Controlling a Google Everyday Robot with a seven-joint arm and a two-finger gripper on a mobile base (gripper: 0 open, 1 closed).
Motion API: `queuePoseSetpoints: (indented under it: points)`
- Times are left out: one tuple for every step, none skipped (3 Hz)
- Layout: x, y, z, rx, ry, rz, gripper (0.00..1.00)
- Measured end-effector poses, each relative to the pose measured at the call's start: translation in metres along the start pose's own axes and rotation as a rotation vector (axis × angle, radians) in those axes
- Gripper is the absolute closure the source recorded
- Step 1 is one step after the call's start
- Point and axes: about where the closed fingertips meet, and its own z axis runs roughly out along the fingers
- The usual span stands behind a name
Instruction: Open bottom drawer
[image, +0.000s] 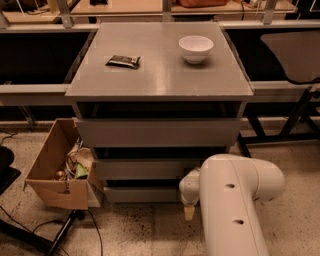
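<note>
A: Where is the flat grey handleless bottom drawer (142, 194) located?
B: Lowest in the grey cabinet (160, 80), running left-right, just far-left of the tan-tipped gripper (189, 212), whose grip state cannot be determined.

Shows gripper (189, 212) low by bottom drawer (142, 194), at its end, tip toward floor. Shows 3 grey fronts; white bowl (196, 48) + dark pkt (123, 61) on worktop (160, 82); cardboard box (52, 177) beside cabinet.
</note>
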Motion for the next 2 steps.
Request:
queuePoseSetpoints:
  points:
    - [0.0040, -0.0002, 0.0037, -0.004, 0.006, 0.010, 0.42]
    - [0.0039, -0.0008, -0.0008, -0.004, 0.006, 0.010, 0.65]
